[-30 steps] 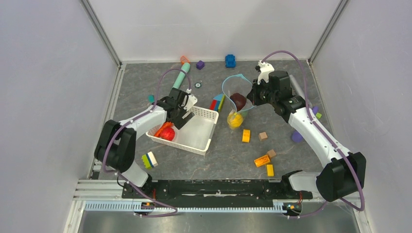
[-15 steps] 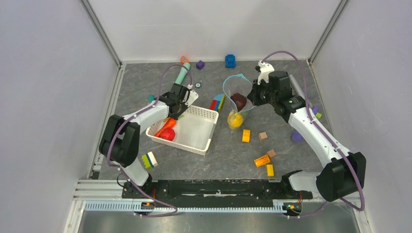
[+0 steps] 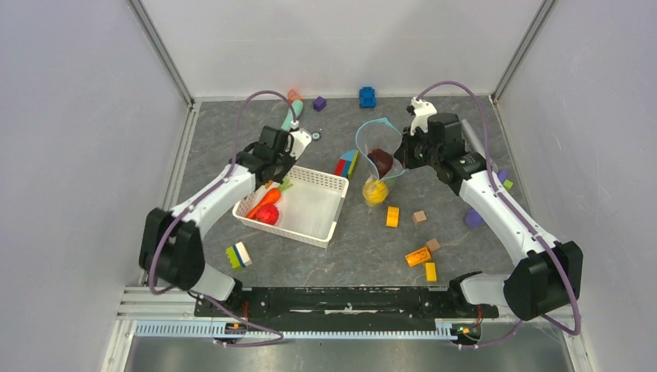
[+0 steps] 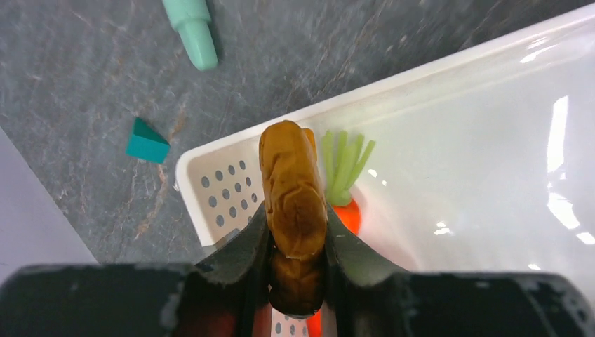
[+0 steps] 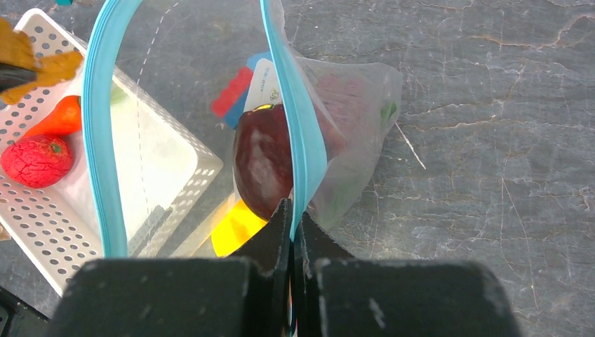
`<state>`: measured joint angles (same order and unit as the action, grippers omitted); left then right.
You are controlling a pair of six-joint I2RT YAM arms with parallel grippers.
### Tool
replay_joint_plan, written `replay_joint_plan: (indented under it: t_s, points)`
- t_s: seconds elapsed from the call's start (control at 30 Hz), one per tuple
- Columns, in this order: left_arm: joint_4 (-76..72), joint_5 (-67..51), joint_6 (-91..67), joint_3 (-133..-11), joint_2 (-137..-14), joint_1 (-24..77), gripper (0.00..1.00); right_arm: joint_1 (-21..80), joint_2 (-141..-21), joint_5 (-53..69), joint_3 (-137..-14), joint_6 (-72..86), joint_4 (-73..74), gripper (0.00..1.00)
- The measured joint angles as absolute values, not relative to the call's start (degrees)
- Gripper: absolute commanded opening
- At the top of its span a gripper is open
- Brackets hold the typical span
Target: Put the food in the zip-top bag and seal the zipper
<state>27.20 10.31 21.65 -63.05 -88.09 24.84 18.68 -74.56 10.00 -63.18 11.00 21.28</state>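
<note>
My left gripper (image 4: 295, 228) is shut on a golden-brown lumpy piece of food (image 4: 291, 189), held above the far-left corner of the white mesh basket (image 4: 210, 189). Below it an orange carrot (image 4: 344, 210) with green leaves lies in the basket, beside a red fruit (image 3: 268, 215). My right gripper (image 5: 293, 214) is shut on the light-blue zipper (image 5: 298, 119) and holds the clear zip-top bag (image 3: 374, 147) with its mouth open. A dark maroon fruit (image 5: 263, 165) and a yellow piece (image 5: 235, 228) sit inside the bag. In the top view the left gripper (image 3: 273, 164) hovers over the basket's far edge.
A teal marker-shaped toy (image 4: 191, 28) and a teal wedge (image 4: 146, 140) lie outside the basket. Loose blocks (image 3: 393, 216) are scattered right of the bag, down to an orange one (image 3: 417, 256). A striped block (image 3: 238, 255) sits near the left arm's base. A blue toy (image 3: 367, 97) lies at the back.
My left gripper closed on the brown food in the basket and lifted it up and toward the far left. The right gripper and the bag stayed put.
</note>
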Motion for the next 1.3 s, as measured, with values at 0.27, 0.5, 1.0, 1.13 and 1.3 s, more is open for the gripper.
replay_joint_plan:
  t_s: [0.27,0.5,1.0,1.13,1.3]
  points:
    - [19.70,-4.36,15.20,-62.39,-69.80,24.84,0.03,18.68,-74.56,10.00,-63.18,11.00,21.50,0.00]
    - [6.28,-19.53,1.34,-62.96,-65.80,25.61,0.02,18.68,-74.56,10.02,-63.18,11.00,21.45,0.00]
    - [-0.21,-22.52,-11.79,-75.00,-80.42,41.08,0.02,18.68,-74.26,10.72,-63.18,11.03,21.43,0.00]
    - [1.10,-20.10,-12.80,-79.85,-84.05,43.16,0.03,18.68,-73.93,11.31,-63.18,11.05,21.43,0.00]
    - [4.95,-14.20,-13.17,-81.91,-86.46,44.27,0.09,18.57,-73.28,11.79,-63.16,11.07,21.30,0.00]
